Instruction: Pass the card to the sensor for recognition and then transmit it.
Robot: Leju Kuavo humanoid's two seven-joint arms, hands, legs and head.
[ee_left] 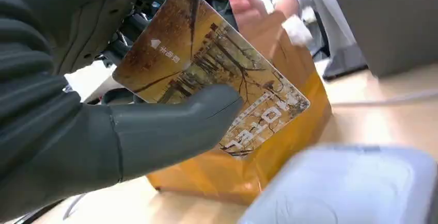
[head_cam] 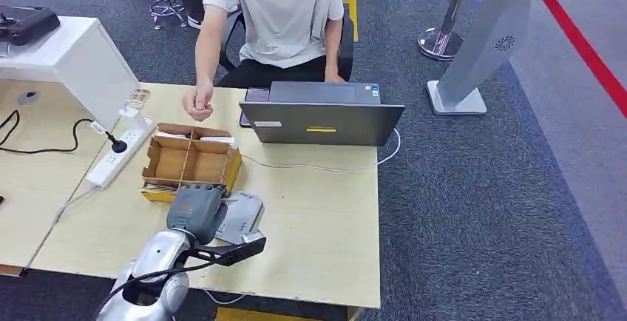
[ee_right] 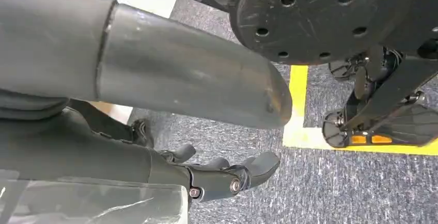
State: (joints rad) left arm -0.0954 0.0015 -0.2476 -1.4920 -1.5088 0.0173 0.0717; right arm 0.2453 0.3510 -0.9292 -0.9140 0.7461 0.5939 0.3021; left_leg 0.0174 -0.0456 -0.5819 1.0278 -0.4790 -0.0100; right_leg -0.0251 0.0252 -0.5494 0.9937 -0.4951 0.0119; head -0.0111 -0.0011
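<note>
Reaching in from the near edge of the wooden table (head_cam: 325, 225), the robot's left hand (head_cam: 196, 210) hangs low over the tabletop, just in front of the cardboard divider box (head_cam: 192, 160) and partly over the grey card sensor (head_cam: 242, 217) lying flat there; the card itself is hidden under the hand from up here; behind the box, toward the far edge, a grey laptop (head_cam: 322, 114) stands with its lid's back to the robot, a white cable (head_cam: 325, 167) looping from it across the wood; a white power strip (head_cam: 118, 154) lies along the left side of the table beside a white stand (head_cam: 81, 62); a person in a pale shirt (head_cam: 277, 10) sits at the far edge, one hand (head_cam: 198, 104) hanging over the wood near the box.

From the left wrist, the card (ee_left: 217, 74), printed in brown and gold with white lettering, is pinched between the thick grey thumb (ee_left: 175, 126) pressed on its face and the darker fingers behind it; it is tilted, raised off the table, with the yellowish box wall (ee_left: 289, 136) close behind it and the blurred pale top of the sensor (ee_left: 346, 188) just beside and below; whether card and sensor touch I cannot tell.

From the right wrist, the right hand (ee_right: 155, 110) hangs over grey carpet (ee_right: 320, 193) crossed by a yellow floor line (ee_right: 299, 105); its thumb and fingers are apart, holding nothing.
</note>
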